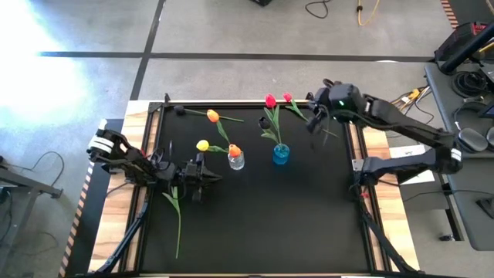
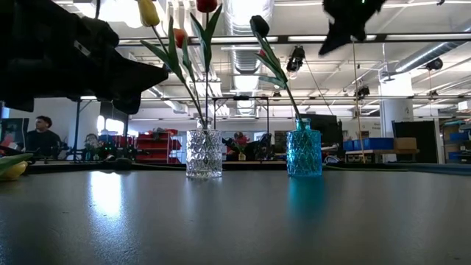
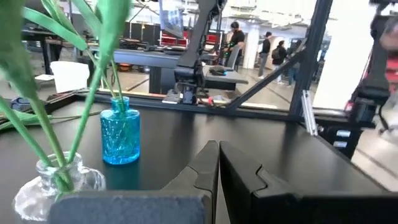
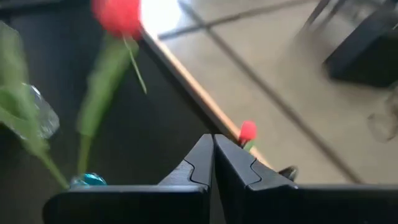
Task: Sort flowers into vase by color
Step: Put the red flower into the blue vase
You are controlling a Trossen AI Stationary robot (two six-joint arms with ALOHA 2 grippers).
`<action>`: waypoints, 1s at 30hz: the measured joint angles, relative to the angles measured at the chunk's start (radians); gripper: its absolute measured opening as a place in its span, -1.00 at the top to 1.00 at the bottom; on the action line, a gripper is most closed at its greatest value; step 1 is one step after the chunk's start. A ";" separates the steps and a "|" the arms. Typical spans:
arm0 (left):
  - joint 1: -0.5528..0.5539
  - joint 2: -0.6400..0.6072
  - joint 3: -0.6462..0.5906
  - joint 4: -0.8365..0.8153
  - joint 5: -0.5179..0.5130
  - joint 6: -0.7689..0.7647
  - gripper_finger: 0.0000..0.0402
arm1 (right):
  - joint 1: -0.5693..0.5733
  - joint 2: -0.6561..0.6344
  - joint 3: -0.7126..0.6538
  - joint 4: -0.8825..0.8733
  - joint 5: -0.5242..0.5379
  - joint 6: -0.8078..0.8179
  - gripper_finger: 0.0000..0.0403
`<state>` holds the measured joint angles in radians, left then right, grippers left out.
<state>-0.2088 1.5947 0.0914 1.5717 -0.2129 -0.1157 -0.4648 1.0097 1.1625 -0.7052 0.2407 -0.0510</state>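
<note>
A clear vase (image 1: 236, 161) (image 2: 204, 153) holds one yellow and two orange tulips. A blue vase (image 1: 281, 154) (image 2: 304, 152) holds one red tulip (image 1: 270, 100). My right gripper (image 1: 314, 122) (image 4: 213, 138) is high over the far right of the mat, shut above a second red tulip (image 1: 287, 98). My left gripper (image 1: 207, 176) (image 3: 217, 144) is shut and holds nothing; it hovers just left of the clear vase. Another tulip (image 1: 176, 212) lies flat on the mat beside it, its yellow head (image 2: 11, 168) on the table. My right gripper holds nothing. The second red tulip's head (image 4: 247, 130) points toward the table's left, and the tulip lies on the table.
Both vases stand mid-table about a hand apart, their tall stems leaning toward the far left. A small black object (image 1: 179, 110) sits at the far left of the mat. Wooden strips (image 1: 363, 147) border the mat. People stand in the room beyond.
</note>
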 joint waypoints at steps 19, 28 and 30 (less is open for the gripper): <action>0.305 -0.005 0.000 -0.001 0.320 -0.021 1.00 | -0.449 0.529 -0.152 0.287 -0.336 -0.159 0.56; 0.305 -0.005 -0.003 -0.001 0.321 -0.020 1.00 | -0.515 0.762 0.026 0.150 -0.352 -0.183 0.21; 0.305 -0.005 -0.006 -0.001 0.321 -0.020 1.00 | -0.519 0.787 0.043 0.140 -0.355 -0.186 0.20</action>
<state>0.0963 1.5898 0.0852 1.5703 0.1078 -0.1360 -0.9839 1.7971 1.2055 -0.5651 -0.1141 -0.2373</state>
